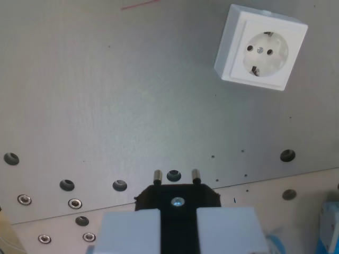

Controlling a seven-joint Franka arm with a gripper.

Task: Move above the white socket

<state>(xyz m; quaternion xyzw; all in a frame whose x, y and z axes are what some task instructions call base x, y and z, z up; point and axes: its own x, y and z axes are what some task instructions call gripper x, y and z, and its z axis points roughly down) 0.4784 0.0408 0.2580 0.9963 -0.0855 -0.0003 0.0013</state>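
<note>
The white socket (260, 53) sits at about one o'clock in my wrist view, tilted slightly, flat on the grey metal plate (122, 106). It is well apart from my gripper (177, 225), which fills the bottom centre at six o'clock. So I judge the move as barely begun or midway at best: the socket is in sight but far off centre, and I need to travel up and toward the wrist view's right before I am over it.

My gripper's two pale fingers (130, 230) are clamped on a black plug (177, 198), whose two metal pins (157, 175) point out ahead.

Between plug and socket the plate is bare, so the path looks open. A row of holes (119, 185) runs from nine to three o'clock near the plate's lower edge. A blue object (329, 227) shows at four o'clock, partly cut off; I cannot tell what it is.
</note>
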